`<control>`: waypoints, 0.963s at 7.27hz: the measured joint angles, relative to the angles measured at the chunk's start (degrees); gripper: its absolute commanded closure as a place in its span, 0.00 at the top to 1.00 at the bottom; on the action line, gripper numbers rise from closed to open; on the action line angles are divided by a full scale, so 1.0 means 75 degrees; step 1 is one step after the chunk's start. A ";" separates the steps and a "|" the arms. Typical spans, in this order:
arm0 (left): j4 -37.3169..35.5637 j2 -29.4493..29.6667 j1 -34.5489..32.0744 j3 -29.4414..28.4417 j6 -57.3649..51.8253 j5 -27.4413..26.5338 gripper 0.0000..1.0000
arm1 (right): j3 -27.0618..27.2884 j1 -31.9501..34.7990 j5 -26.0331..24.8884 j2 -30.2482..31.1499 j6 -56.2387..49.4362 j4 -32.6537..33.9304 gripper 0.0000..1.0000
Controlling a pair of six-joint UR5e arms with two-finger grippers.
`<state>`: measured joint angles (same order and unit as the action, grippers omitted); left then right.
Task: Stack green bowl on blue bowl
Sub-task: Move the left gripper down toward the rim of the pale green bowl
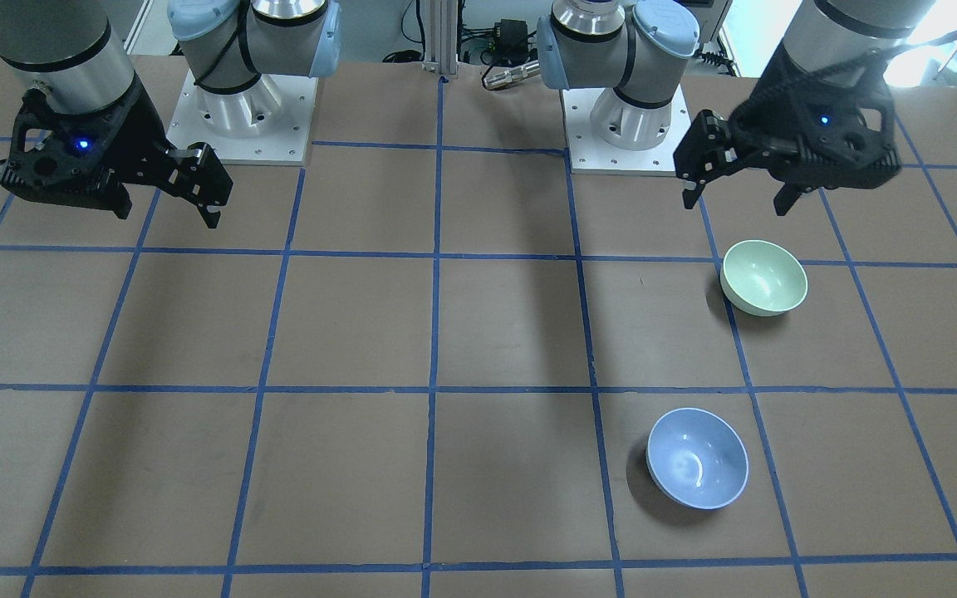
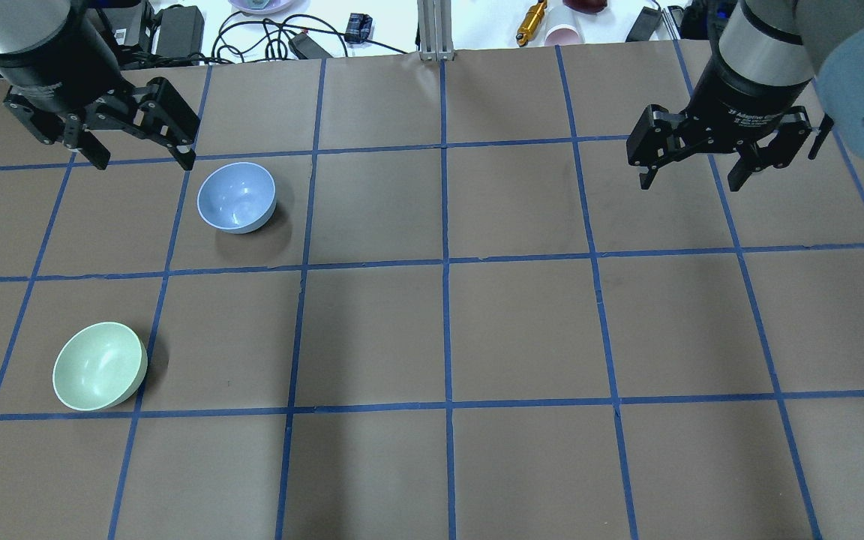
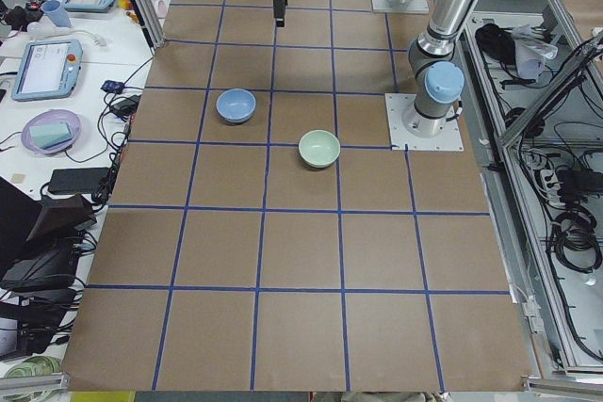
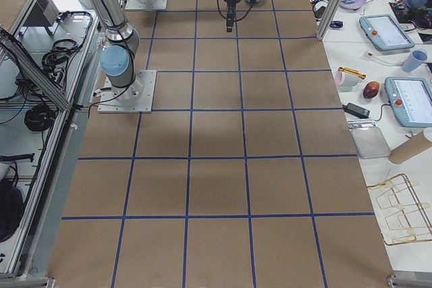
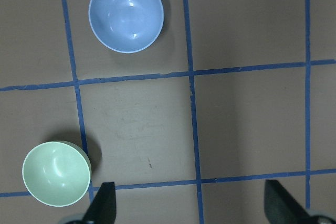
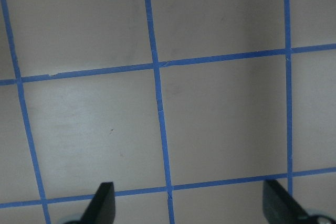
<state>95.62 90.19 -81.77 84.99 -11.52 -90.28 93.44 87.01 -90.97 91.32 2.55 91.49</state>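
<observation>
The green bowl [image 2: 100, 366] stands upright on the brown table, on my left side and near my base; it also shows in the front view [image 1: 763, 276] and the left wrist view [image 5: 56, 173]. The blue bowl [image 2: 237, 196] stands upright farther out, about one grid square away from it, and shows in the front view [image 1: 697, 457] and the left wrist view [image 5: 126, 14]. My left gripper [image 2: 145, 155] is open and empty, high above the table beside the blue bowl. My right gripper [image 2: 691, 181] is open and empty, high over the right side, far from both bowls.
Blue tape lines divide the table into squares. The arms' base plates [image 1: 239, 116] sit at the robot's edge. An aluminium post [image 2: 436, 30], cables and small items lie beyond the far edge. Tablets and trays [image 3: 52, 129] sit on the side benches.
</observation>
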 measured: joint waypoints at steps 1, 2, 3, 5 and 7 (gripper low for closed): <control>-0.0108 0.0026 0.0537 0.0276 -0.0494 0.0014 1.00 | 0.0002 0.0000 0.0002 0.0000 0.0000 0.0000 1.00; -0.0467 0.0045 0.1110 0.0719 -0.1083 0.0035 1.00 | 0.0001 0.0000 0.0005 0.0000 0.0000 0.0000 1.00; -0.0938 0.0060 0.1628 0.1178 -0.1623 0.0055 1.00 | 0.0000 0.0000 0.0002 0.0000 0.0000 0.0000 1.00; -0.1888 0.0122 0.2564 0.2041 -0.2691 0.0079 1.00 | -0.0002 0.0000 0.0000 0.0000 0.0000 0.0000 1.00; -0.3027 0.0240 0.3311 0.2879 -0.3551 0.0094 1.00 | -0.0002 0.0000 0.0000 0.0000 0.0000 0.0000 1.00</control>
<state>72.92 91.99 -56.94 106.58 -38.15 -89.57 93.43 87.01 -90.97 91.32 2.55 91.49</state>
